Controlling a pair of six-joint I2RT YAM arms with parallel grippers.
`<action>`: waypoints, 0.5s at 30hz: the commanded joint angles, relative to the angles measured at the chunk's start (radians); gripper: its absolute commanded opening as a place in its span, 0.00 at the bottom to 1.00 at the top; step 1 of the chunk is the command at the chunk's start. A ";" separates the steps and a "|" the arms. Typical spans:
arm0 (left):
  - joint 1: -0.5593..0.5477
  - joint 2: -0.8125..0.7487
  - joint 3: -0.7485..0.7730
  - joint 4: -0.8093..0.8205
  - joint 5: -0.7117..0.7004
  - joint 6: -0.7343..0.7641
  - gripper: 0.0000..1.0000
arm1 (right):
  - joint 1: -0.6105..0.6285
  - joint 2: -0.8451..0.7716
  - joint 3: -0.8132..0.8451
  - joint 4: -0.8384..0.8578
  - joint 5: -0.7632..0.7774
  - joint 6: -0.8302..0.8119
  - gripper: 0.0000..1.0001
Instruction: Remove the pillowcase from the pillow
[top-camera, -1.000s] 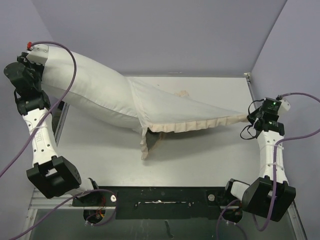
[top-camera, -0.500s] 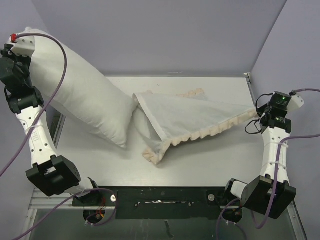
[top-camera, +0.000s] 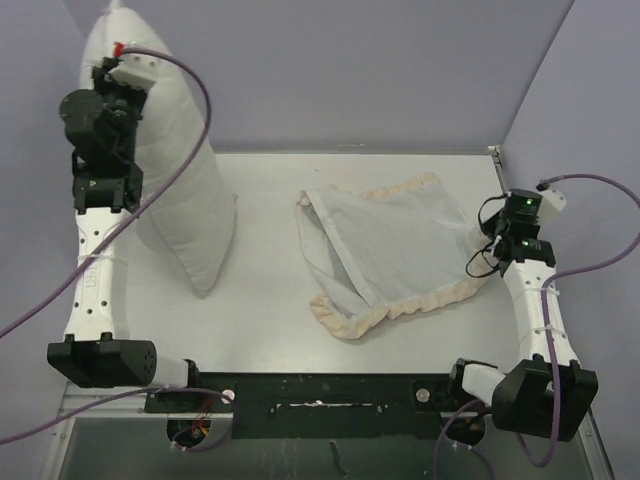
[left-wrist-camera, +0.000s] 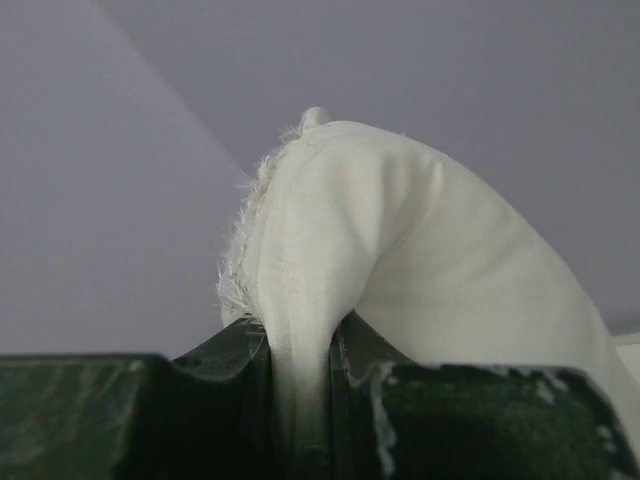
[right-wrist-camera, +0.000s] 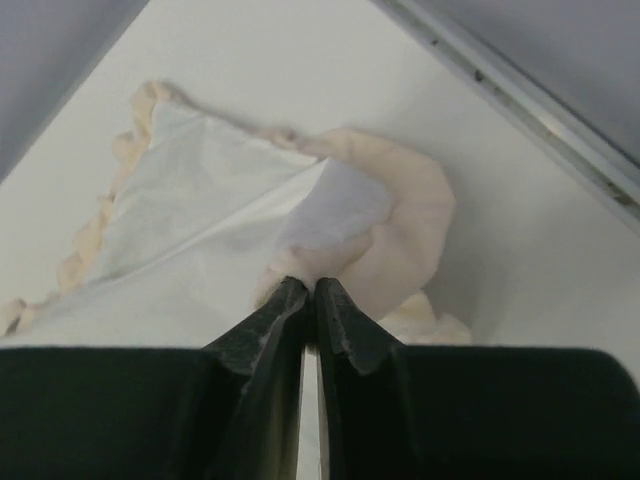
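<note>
The plain white pillow (top-camera: 170, 200) hangs upright at the far left, its lower corner near the table. My left gripper (top-camera: 112, 62) is high up, shut on the pillow's top corner (left-wrist-camera: 420, 240); the cloth is pinched between the jaws of the left gripper (left-wrist-camera: 300, 345). The pillowcase (top-camera: 390, 250) lies apart from it, flat on the table at centre right, white face up with the peach frill around it. My right gripper (top-camera: 482, 238) is at the case's right corner. Seen from the right wrist, the right gripper (right-wrist-camera: 309, 288) is shut on a bunched bit of frill of the pillowcase (right-wrist-camera: 200, 220).
The white table (top-camera: 260, 300) has a metal rail (right-wrist-camera: 520, 110) along its right edge, close beside my right gripper. Purple walls close in the back and both sides. Purple cables loop from both wrists.
The left arm swung up and stood the pillow upright, fully out of the pillowcase. The pillowcase dropped slack and now lies flat. My right gripper came slightly inward.
</note>
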 joint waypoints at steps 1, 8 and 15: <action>-0.342 -0.082 0.181 -0.123 0.006 -0.004 0.00 | 0.129 -0.040 -0.046 0.067 0.089 -0.057 0.14; -0.799 0.001 0.525 -0.329 -0.161 0.045 0.00 | 0.177 -0.074 -0.096 0.065 0.122 -0.109 0.64; -0.836 -0.063 0.375 -0.261 -0.221 0.128 0.00 | 0.248 -0.063 -0.067 0.067 0.131 -0.164 0.78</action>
